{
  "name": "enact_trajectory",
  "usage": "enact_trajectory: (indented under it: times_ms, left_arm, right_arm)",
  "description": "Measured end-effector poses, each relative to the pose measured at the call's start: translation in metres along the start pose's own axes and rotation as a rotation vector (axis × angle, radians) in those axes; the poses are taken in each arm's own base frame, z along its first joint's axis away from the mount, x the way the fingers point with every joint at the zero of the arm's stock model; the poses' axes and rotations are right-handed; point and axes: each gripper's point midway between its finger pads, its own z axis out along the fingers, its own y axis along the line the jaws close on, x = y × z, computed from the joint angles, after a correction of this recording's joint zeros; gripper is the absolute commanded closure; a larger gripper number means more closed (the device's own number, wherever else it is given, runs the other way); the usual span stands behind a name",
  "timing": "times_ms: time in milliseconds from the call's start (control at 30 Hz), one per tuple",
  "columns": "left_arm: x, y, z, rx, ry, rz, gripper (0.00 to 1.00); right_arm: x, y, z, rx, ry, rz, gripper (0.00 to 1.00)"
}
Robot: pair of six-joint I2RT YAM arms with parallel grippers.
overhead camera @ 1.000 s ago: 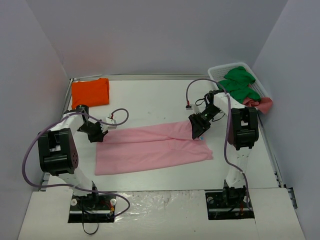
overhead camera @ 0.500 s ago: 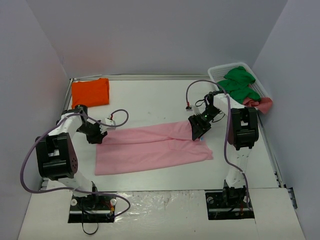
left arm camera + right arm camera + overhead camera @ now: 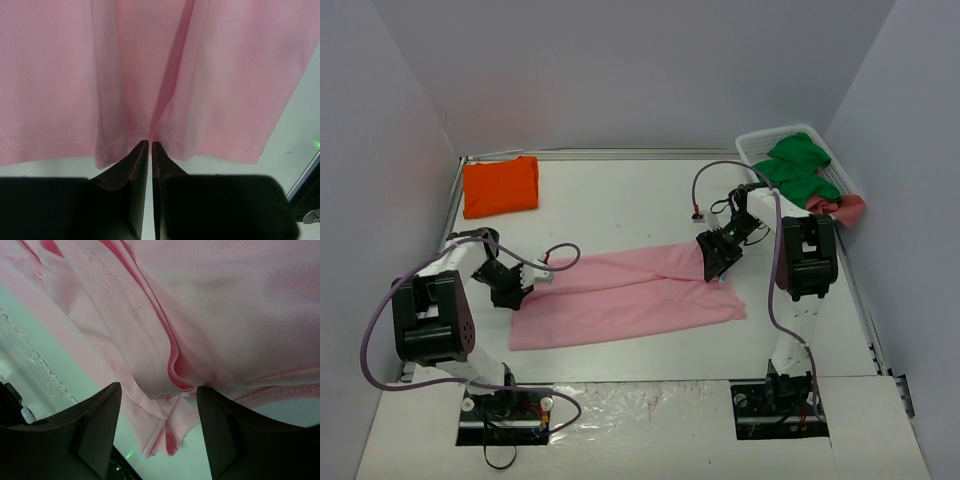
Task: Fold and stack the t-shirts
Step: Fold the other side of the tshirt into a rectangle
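The light pink t-shirt (image 3: 630, 300) lies as a long folded band across the middle of the table. My left gripper (image 3: 512, 290) is at its left end, shut on the hem of the pink t-shirt (image 3: 210, 75), which puckers at the gripper's tips (image 3: 150, 143). My right gripper (image 3: 712, 262) sits over the shirt's right end with its jaws open wide. A bunched fold of the pink t-shirt (image 3: 150, 340) lies between the fingers (image 3: 100, 430) of the right gripper (image 3: 159, 390). The bright orange t-shirt (image 3: 500, 185) lies folded at the back left corner.
A white slatted basket (image 3: 752, 148) stands at the back right, holding green cloth (image 3: 800, 165), with dark pink cloth (image 3: 842, 208) over its near rim. Loose purple cables (image 3: 560, 258) loop beside both arms. Walls close in on both sides.
My left gripper has moved toward the near edge of the table. The right gripper has hardly moved.
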Motion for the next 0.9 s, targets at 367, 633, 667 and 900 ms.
enact_trajectory:
  times_ms: [367, 633, 667, 900]
  left_arm:
    - [-0.034, 0.007, -0.047, -0.077, -0.091, 0.007, 0.93]
    - [-0.084, 0.04, -0.12, -0.313, -0.367, -0.214, 0.79]
    - [-0.087, 0.043, -0.122, -0.318, -0.402, -0.263, 0.79]
    - [-0.101, 0.072, -0.112, -0.237, -0.578, -0.553, 0.72]
  right_arm:
    - [-0.007, 0.008, -0.016, 0.032, -0.039, -0.035, 0.41]
    - [-0.019, 0.027, -0.049, 0.087, -0.111, -0.114, 0.38]
    - [-0.023, 0.029, -0.053, 0.095, -0.118, -0.13, 0.38]
    - [-0.052, 0.028, -0.064, 0.122, -0.152, -0.223, 0.38]
